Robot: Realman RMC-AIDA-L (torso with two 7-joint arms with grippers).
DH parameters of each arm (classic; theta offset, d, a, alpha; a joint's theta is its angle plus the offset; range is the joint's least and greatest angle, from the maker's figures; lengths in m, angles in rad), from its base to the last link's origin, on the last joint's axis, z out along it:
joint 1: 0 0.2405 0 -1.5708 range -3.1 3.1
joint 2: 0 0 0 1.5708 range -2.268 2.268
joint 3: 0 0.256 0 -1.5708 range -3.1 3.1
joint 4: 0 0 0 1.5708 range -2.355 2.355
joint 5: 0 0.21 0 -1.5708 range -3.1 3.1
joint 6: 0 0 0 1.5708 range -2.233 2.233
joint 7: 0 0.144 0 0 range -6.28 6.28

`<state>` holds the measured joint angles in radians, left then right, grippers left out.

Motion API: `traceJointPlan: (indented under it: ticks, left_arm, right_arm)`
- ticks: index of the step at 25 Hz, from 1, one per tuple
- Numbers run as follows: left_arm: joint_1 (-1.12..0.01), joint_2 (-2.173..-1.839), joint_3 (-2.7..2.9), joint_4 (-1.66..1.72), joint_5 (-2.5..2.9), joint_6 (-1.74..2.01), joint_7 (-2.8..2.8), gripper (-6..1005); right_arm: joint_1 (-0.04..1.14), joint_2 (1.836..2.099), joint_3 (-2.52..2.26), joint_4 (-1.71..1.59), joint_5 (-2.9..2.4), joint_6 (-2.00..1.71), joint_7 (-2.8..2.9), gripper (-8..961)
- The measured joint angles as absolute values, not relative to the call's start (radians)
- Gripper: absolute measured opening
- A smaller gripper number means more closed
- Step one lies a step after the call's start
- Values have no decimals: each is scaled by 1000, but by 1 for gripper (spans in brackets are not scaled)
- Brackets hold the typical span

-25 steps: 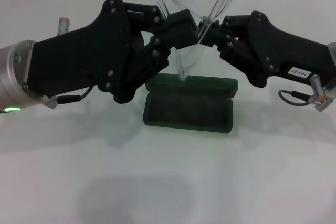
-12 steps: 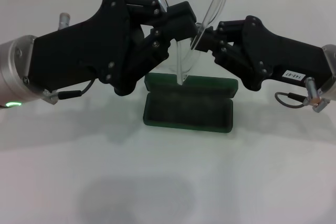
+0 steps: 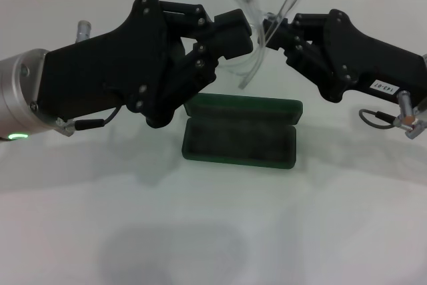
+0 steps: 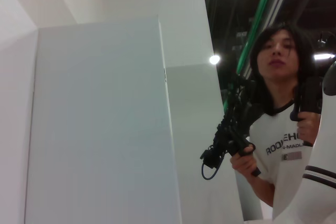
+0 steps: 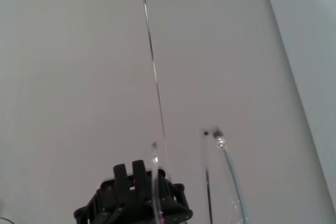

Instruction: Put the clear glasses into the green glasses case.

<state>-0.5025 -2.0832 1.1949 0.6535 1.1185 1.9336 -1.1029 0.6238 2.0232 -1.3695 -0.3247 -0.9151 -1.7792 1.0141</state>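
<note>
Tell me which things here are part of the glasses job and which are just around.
Part of the job:
clear glasses, held up by the right pincer
green glasses case, lying open below
left pincer
right pincer

Just around:
white table
person holding controllers, left wrist view

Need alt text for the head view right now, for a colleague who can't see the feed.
The right gripper, with the left gripper close by, is in mid-air holding the clear glasses above the green glasses case, which lies open on the white table.
</note>
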Motion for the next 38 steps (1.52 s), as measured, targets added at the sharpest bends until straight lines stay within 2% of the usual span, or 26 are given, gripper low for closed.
traceJointPlan:
  ticks: [38]
  left_arm:
    - [-525,-2086,1195,629,1146,1929,-1104,81]
  right_arm:
    - [652,2028,-1436,-325,-922,-1758,1017,49]
